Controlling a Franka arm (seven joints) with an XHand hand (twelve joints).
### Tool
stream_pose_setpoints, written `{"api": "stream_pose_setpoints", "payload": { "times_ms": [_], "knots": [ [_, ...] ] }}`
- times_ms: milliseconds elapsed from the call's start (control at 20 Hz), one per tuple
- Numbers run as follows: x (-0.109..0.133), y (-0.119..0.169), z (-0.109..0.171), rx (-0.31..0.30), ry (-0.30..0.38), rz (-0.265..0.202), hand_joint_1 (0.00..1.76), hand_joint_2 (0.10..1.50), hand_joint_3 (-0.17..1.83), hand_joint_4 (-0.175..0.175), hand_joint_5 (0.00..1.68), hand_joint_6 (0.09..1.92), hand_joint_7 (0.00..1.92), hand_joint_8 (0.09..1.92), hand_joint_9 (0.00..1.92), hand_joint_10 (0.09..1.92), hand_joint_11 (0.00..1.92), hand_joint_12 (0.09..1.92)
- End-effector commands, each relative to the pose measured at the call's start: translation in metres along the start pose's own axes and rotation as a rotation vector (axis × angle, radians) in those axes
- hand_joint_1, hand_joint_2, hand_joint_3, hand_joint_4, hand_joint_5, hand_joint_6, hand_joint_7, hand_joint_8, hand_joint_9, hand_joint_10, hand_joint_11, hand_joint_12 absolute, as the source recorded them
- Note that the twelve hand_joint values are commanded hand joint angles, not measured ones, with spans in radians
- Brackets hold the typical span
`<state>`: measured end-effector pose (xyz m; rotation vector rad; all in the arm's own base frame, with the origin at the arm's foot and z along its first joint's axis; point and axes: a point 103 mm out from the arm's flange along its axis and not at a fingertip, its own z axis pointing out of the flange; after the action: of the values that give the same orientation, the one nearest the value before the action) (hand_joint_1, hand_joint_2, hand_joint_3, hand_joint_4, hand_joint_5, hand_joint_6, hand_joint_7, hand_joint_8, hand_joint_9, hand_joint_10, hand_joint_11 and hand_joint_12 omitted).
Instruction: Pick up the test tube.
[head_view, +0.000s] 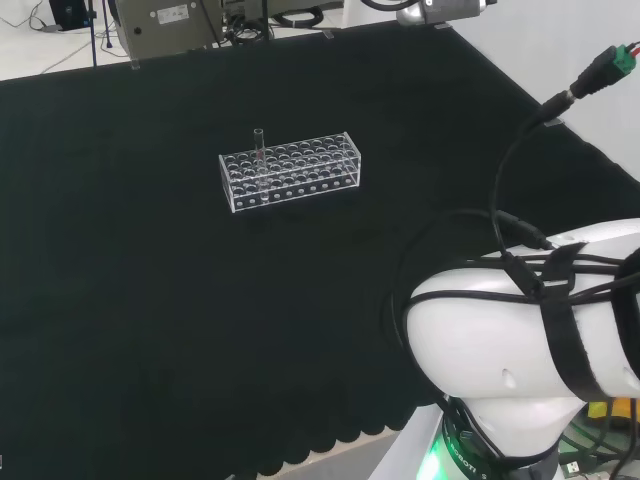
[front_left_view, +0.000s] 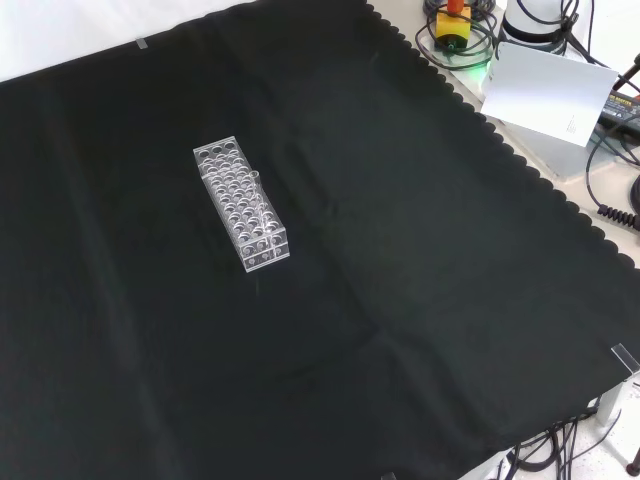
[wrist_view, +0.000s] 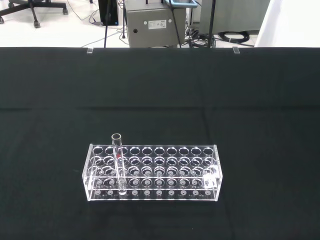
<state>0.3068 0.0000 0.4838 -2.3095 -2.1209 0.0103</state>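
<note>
The test tube (wrist_view: 118, 162) stands upright in a clear rack (wrist_view: 152, 172), its open mouth rising above the rack's top, in a hole near one end. It's the one tube I can make out there; the holes around it look empty, so nothing crowds it. The rack sits alone on the black cloth (head_view: 150, 300), its long side running along the bench's far edge in the wrist view. Beyond the cloth stands a grey cabinet (wrist_view: 155, 22) with cables. The hand's state I cannot tell.
</note>
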Motion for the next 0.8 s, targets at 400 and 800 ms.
{"api": "stream_pose_setpoints", "payload": {
  "times_ms": [400,800],
  "knots": [
    [0.008,0.012,0.004,0.009,0.005,-0.025,0.51,0.86,0.36,-0.076,0.14,0.10,0.00,0.72,0.00,0.75,0.00,1.39],
    [0.018,0.052,0.018,0.013,0.063,-0.102,0.54,0.87,0.32,-0.087,0.22,0.09,0.05,0.86,0.02,0.94,0.00,1.54]
  ]
}}
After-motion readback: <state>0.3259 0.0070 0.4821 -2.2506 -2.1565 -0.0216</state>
